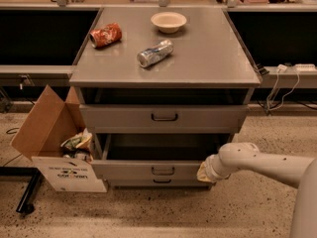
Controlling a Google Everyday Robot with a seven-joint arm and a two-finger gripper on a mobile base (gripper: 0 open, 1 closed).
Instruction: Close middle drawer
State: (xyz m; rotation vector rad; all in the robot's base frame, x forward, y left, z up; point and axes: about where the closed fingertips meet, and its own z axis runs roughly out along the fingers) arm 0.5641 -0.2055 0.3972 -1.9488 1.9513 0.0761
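Observation:
The middle drawer (148, 170) is a grey metal drawer with a small dark loop handle (163, 171). It stands pulled out from the cabinet, and its dark inside (163, 147) shows from above. My gripper (205, 173) is at the end of the white arm (262, 163) that comes in from the right. It sits against the right end of the middle drawer's front. The top drawer (163, 117) is a little way out. The lowest drawer's handle (162, 181) shows just under the middle front.
On the cabinet top (208, 58) lie a red can (105, 34), a silver can (155, 53) and a cream bowl (169, 21). An open cardboard box (54, 148) with rubbish stands on the floor at the left. Cables (280, 90) hang at the right.

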